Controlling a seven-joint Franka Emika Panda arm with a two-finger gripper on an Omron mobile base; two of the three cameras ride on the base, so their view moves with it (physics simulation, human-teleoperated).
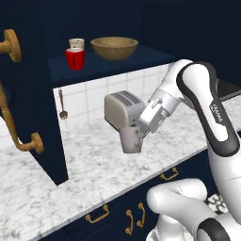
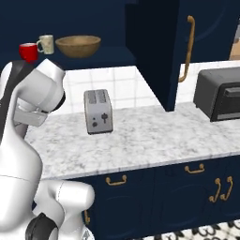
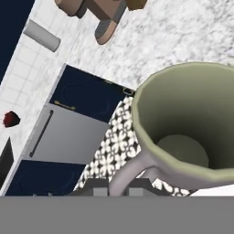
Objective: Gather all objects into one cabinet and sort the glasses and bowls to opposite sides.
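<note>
Grey cup (image 3: 187, 132) in the hand (image 1: 136, 137), above the counter (image 1: 94, 164).

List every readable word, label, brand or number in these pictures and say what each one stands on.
One text: small white lettering runs along the dark band of the arm's upper link, reading "FRANKA".
The toaster bears dials, no lettering.
The grey cup, red cup and wooden bowl are unmarked.

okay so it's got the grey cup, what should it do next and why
Probably lift the grey cup toward the cabinet shelf. The tool holds it above the counter by the toaster, while the red cup, cream cup and bowl already sit there.
</note>
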